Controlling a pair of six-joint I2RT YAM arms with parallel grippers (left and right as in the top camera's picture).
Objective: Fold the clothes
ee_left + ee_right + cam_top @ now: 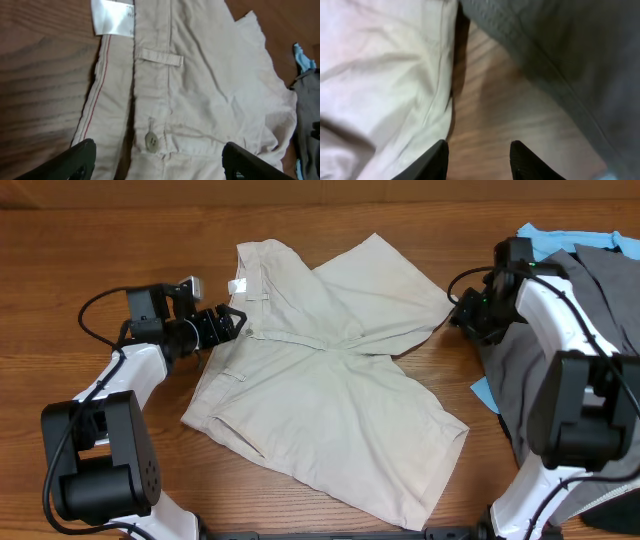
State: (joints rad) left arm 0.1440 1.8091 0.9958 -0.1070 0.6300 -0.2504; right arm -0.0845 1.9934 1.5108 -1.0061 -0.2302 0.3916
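- The clothes (330, 380), a pair of pale beige shorts, lie spread across the middle of the tabletop (100, 250). The waistband is toward the left arm and the two legs splay toward the right.
- The left claw (228, 323) sits at the waistband's edge, released. In the left wrist view its dark fingers (80, 160) stand wide apart over the cloth with nothing pinched between them. I cannot tell whether they touch the fabric.
- Just ahead of that claw (157, 152) are a pale button (151, 141) and a belt loop (160, 56). Further out is a white label (112, 17) at the cloth's edge.
- The right claw (462, 308) is at the outer corner of the far leg, also released. In the right wrist view its fingers (437, 157) are parted above bare wood, with no cloth between them.
- Around that claw (479, 150), the beige hem lies to one side and a grey garment (560, 55) to the other, with a strip of tabletop between them.
- The grey garment (590, 310) is heaped at the right edge, partly over a light blue cloth (545, 235).
- The tabletop is brown wood with a clear grain, and it fills the overhead view.
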